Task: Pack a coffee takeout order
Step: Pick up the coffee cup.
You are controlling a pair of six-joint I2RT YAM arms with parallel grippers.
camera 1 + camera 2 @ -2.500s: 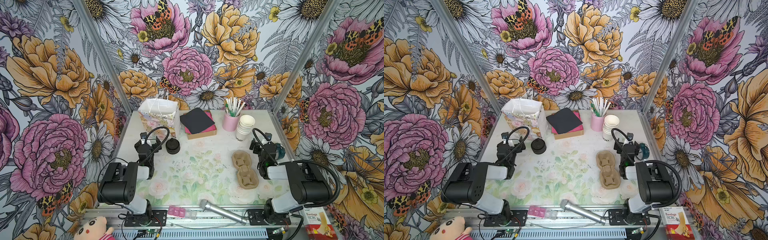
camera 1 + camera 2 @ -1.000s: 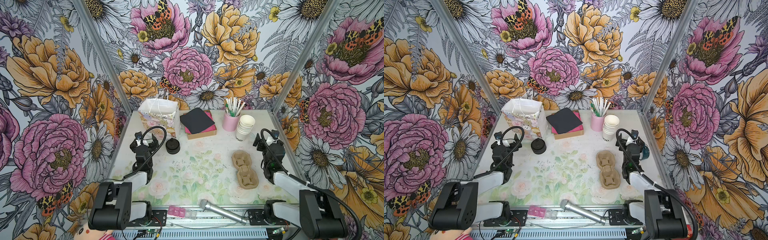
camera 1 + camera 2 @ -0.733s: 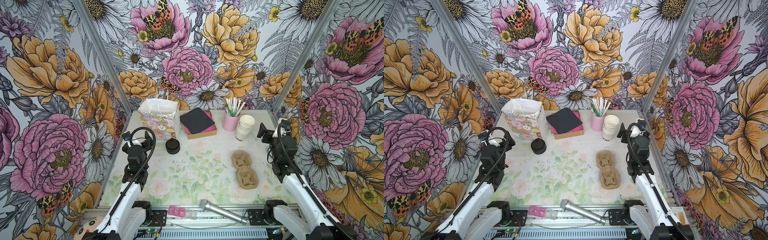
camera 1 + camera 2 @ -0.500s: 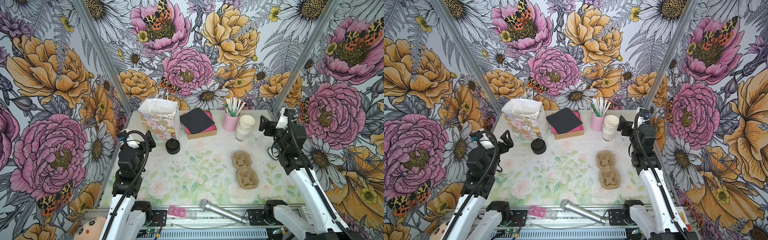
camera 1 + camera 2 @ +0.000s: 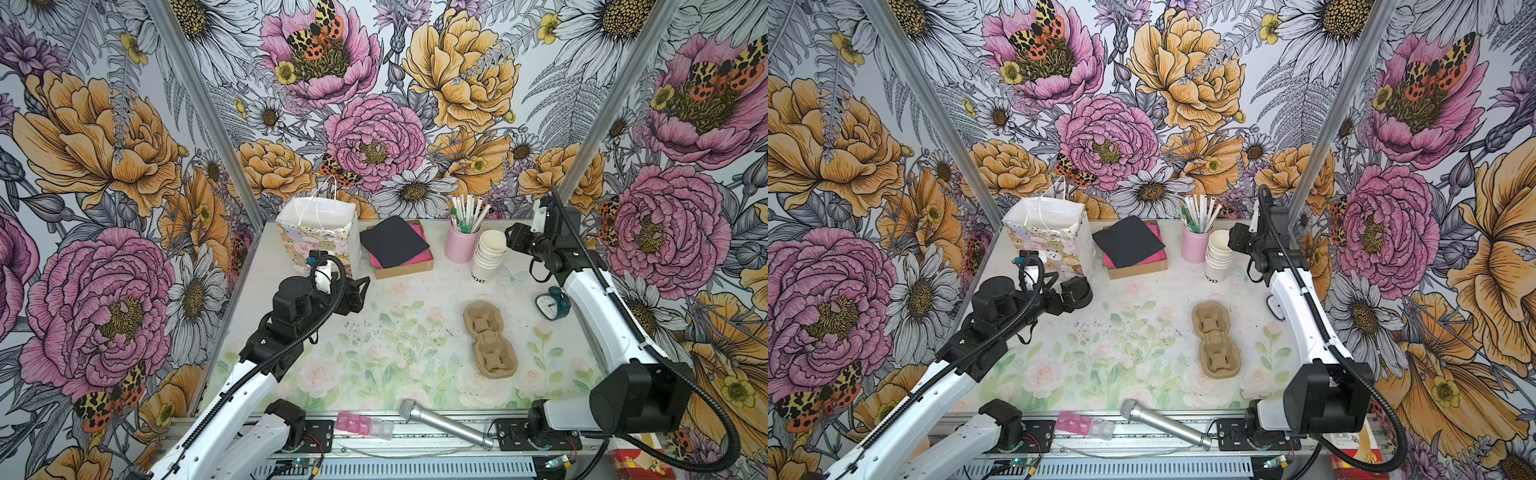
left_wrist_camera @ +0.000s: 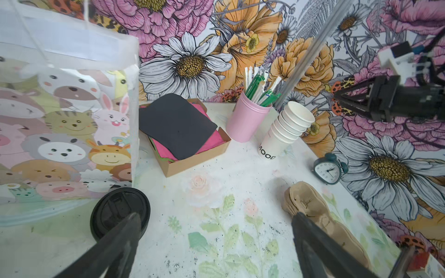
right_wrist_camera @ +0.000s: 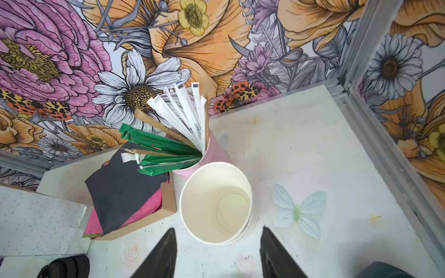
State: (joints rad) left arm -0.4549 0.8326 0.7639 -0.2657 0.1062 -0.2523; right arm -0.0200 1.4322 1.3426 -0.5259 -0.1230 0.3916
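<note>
The top cup [image 7: 216, 202] sits in a stack [image 5: 490, 253] at the back right of the surface [image 5: 415, 299], just beside the pink straw holder [image 5: 461, 245]. It is thin paper: light, easily crushed, and probably nested snugly in the cup below. A gentle pinch across the rolled rim, its stiffest part, looks safest. The lift should be straight up so the cups beneath do not come along.

The lid [image 6: 120, 211] lies flat near the foot of the bag [image 5: 318, 232]. It is stiff, smooth plastic, and would best be gripped across its edge. The black napkin [image 5: 392, 241] rests on the pink ones in a cardboard tray. It is limp, so it should be picked at a corner.

The right end effector [image 7: 218, 231] hangs above the stack, its jaws part open with a gap about as wide as the cup, and it holds nothing. The left end effector [image 6: 215, 217] is fully spread and empty, with one finger over the lid.

A few seconds earlier both arms lay folded at the near edge. Half a second ago the right end effector was wide open, near the wall; it has since moved over the stack and narrowed. The left has swung in from the surface's left edge, and now covers the lid in both top views.
</note>
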